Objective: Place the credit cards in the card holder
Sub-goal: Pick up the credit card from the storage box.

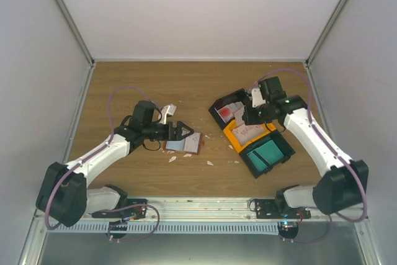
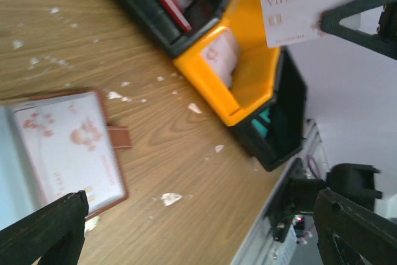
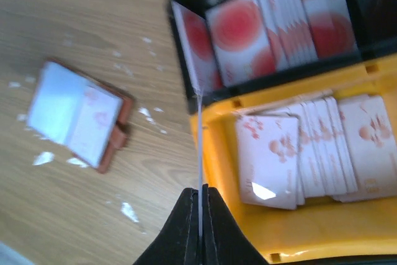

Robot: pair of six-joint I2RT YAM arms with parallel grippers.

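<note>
The card holder (image 1: pixel 185 144) lies open on the wood, a whitish-pink card on its inner face (image 2: pixel 62 147); it also shows in the right wrist view (image 3: pixel 80 116). My left gripper (image 1: pixel 182 131) hovers just beside it, open and empty, with its fingers (image 2: pixel 43 234) spread wide. My right gripper (image 3: pixel 200 206) is shut on one whitish-pink credit card (image 3: pixel 200 147), seen edge-on above the yellow bin's rim. From the left wrist view this held card (image 2: pixel 304 7) reads "VIP card". More credit cards fill the bins: red-and-white (image 3: pixel 267 29), whitish-pink (image 3: pixel 310 153) and teal (image 1: pixel 267 152).
Three bins stand in a diagonal row right of centre: black (image 1: pixel 218 105), yellow (image 1: pixel 234 133) and another black one (image 1: pixel 286 151). White torn scraps (image 1: pixel 173 159) lie scattered near the card holder. Walls close off the table on three sides, and a metal rail (image 1: pixel 205 206) runs along its near edge.
</note>
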